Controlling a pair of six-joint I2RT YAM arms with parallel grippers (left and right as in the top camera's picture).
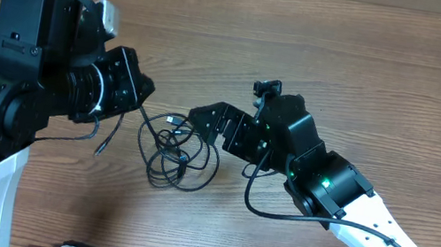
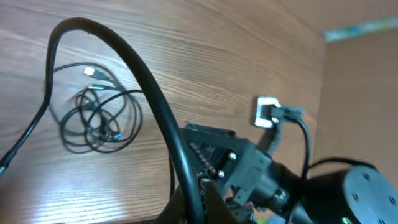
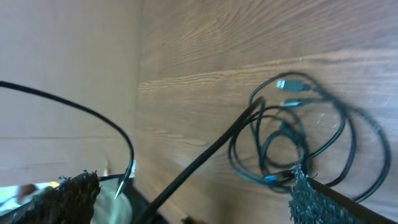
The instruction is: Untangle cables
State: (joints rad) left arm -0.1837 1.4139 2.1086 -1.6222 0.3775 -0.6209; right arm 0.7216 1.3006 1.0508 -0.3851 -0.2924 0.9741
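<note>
Several thin black cables lie coiled in one loose tangle near the middle of the table, between the two arms. The loops overlap each other, and a small silver plug end sits at the tangle's far side, pointing toward the left arm. In the right wrist view a second plug with a blue tip shows at the near rim of the coil.

The left claw hangs just left of the tangle, its fingers together and clamped on a single cord. In the left wrist view that cord rises from the bottom of the picture, arches high over the wood and drops away toward the left edge. From overhead, a strand runs from this claw's tip down into the coil.

The right claw sits at the tangle's right side with its fingers spread wide apart, gripping nothing. In its own wrist view, one fingertip hovers at the edge of the loops; whether it touches them I cannot tell.
</note>
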